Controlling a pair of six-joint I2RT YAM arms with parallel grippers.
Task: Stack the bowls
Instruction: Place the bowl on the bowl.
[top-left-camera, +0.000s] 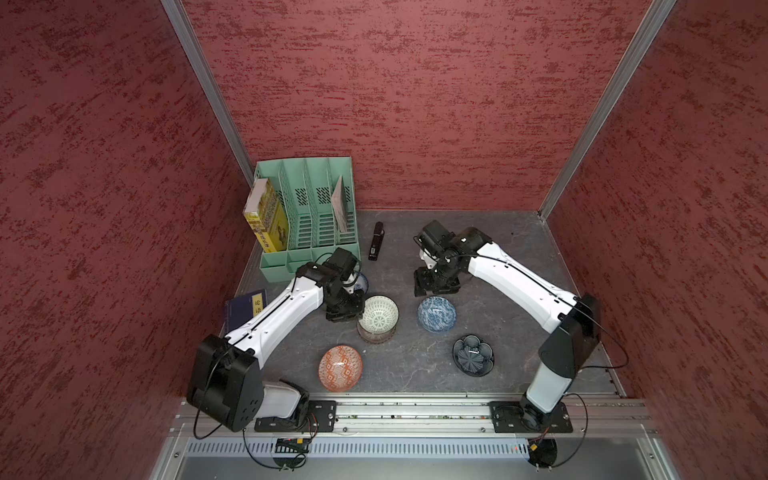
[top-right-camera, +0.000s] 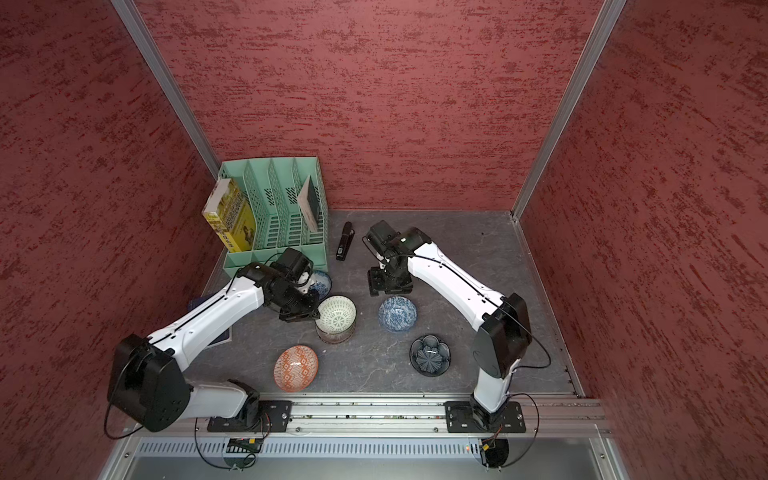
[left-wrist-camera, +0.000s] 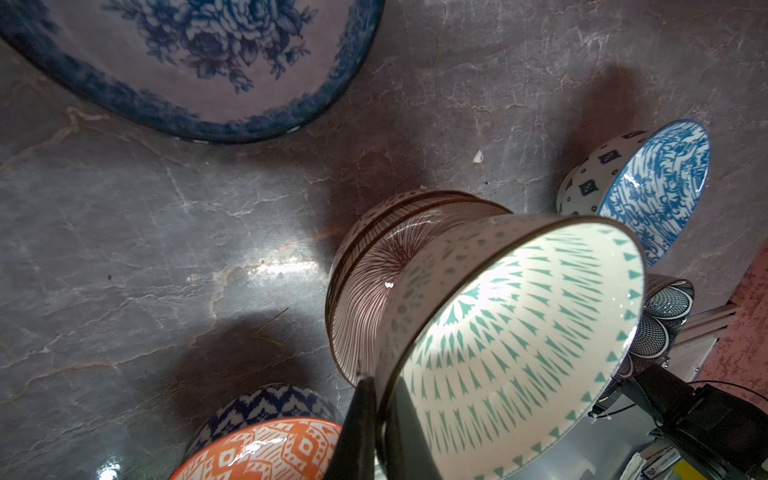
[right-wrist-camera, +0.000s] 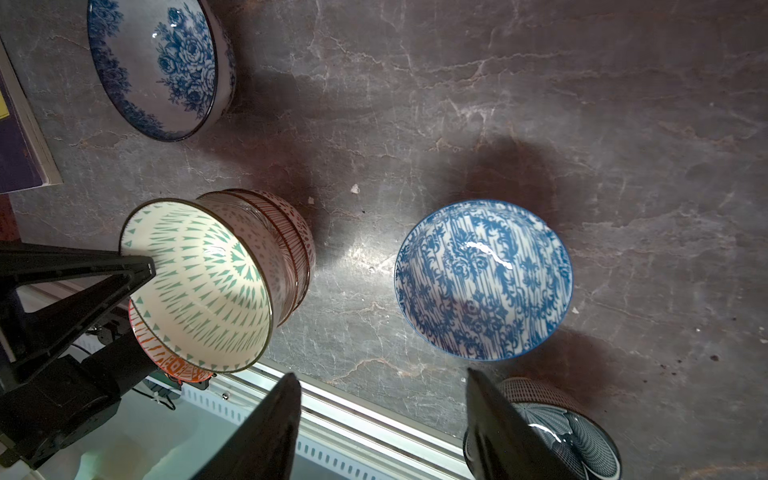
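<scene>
Right wrist view: right claw (right-wrist-camera: 381, 374) hangs w/ jaws apart, gripping nothing. The blue-white patterned bowl (right-wrist-camera: 482, 278) lies just ahead of its tips on the grey worktop (right-wrist-camera: 540, 104). Bowl's round, so no long axis to line up w/; any stretch of rim would serve.

In both top views that bowl sits just on the base side of the right claw and much nearer the right arm than the left, so the next pick prob. falls to the right.

Across the gap, left claw (right-wrist-camera: 145, 266) is pinched shut on the rim of the cream lattice bowl (right-wrist-camera: 199, 286). That bowl rides atop the pinkish striped bowl (right-wrist-camera: 297, 249); the stack stands beside the blue-white bowl, to its left, not touching.

Left wrist view gives what the top views can't: fingers (left-wrist-camera: 357, 419) straddle the cream rim, one outside, one inside. Whether the bowl is fully seated, can't tell.

A top view adds the rest:
- Orange-red bowl (top-left-camera: 340, 368) & dark-blue flower bowl (top-left-camera: 473, 355) sit near the front rail (top-left-camera: 415, 409), well apart.
- Floral blue bowl (top-right-camera: 323, 283) is half hidden behind the left arm.
</scene>
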